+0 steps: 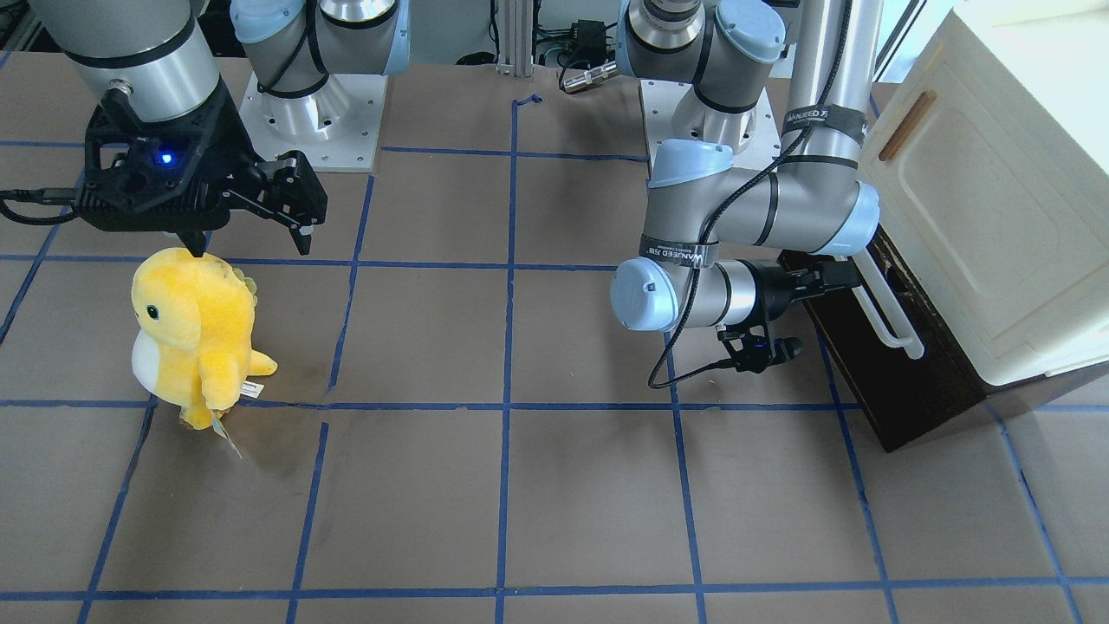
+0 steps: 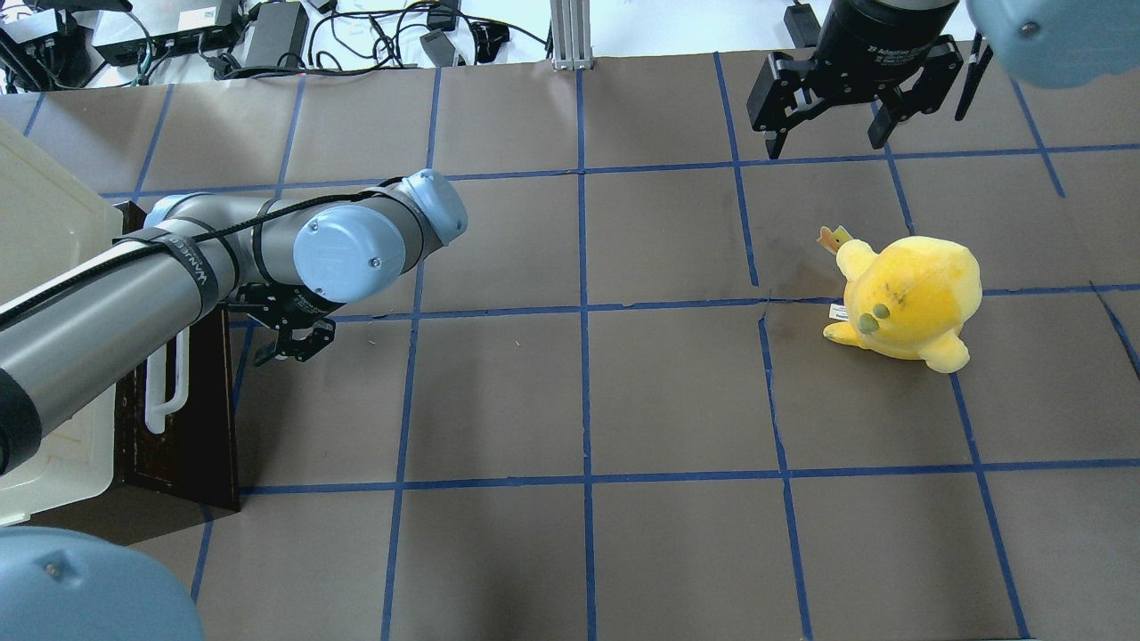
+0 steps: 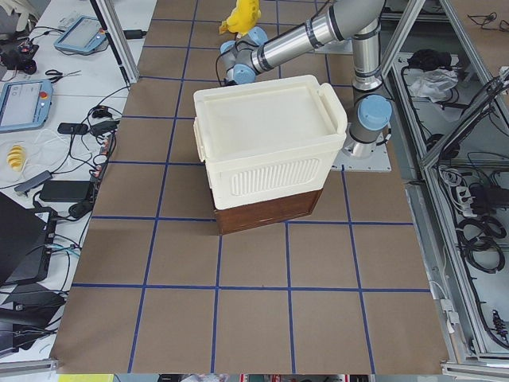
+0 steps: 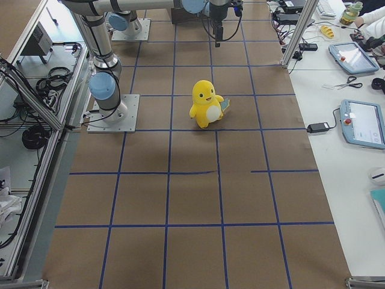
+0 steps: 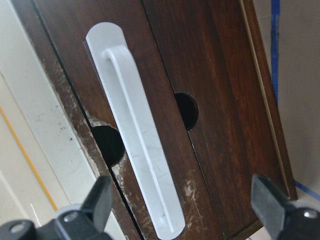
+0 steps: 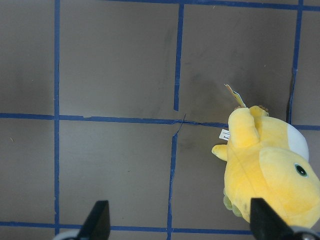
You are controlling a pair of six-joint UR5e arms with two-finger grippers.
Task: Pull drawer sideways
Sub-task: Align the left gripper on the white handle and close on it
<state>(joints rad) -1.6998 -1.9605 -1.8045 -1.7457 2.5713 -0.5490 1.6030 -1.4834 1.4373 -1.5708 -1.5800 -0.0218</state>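
Note:
The dark brown drawer [image 1: 901, 390] sits under the cream-white cabinet [image 1: 996, 199], its long white bar handle [image 1: 888, 325] facing the table's middle. In the left wrist view the handle [image 5: 140, 150] runs down the drawer front [image 5: 220, 100], between my fingers but a little beyond them. My left gripper [image 1: 853, 276] is open and empty, close to the handle's far end. My right gripper [image 2: 826, 138] is open and empty, hovering just beyond a yellow plush [image 2: 908, 298]. The drawer also shows in the overhead view [image 2: 191, 418].
The yellow plush toy [image 1: 195, 334] stands on the brown mat on my right side, below the right gripper [image 1: 299, 212]. The cabinet door has a small brown handle [image 1: 907, 126]. Blue tape lines grid the mat. Cables and boxes lie along the far table edge [image 2: 267, 27].

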